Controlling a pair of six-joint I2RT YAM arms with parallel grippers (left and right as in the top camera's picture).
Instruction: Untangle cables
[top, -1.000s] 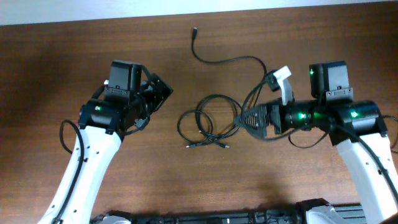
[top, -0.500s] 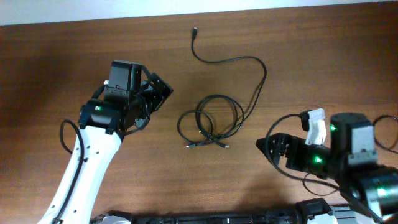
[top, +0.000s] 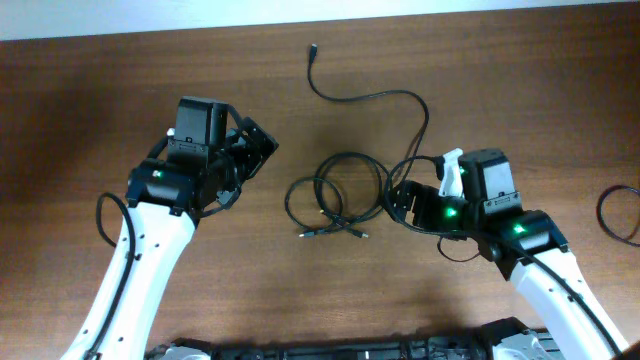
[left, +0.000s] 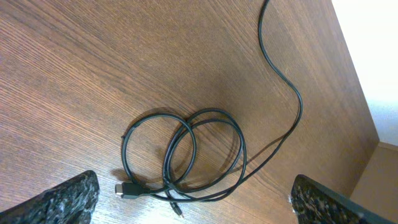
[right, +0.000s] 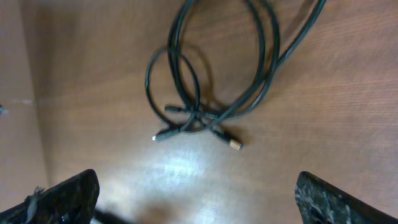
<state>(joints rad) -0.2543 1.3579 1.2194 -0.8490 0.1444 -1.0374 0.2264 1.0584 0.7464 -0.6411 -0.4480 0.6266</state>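
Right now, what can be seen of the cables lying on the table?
The cables are thin, black, rubbery-looking cords, lying flat on the brown wooden table in two or three overlapping loops. Small plug ends poke out on the near side. One long tail curves away toward the far edge. Nothing holds them.

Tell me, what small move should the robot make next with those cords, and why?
Probably lower the right gripper onto the cables, at the loop edge nearest it, and close there. That gripper is open, holds nothing and hovers right beside the overlapping loops, while the left gripper, also open, sits farther off. Lifting one loop looks like the likeliest way to start separating them.
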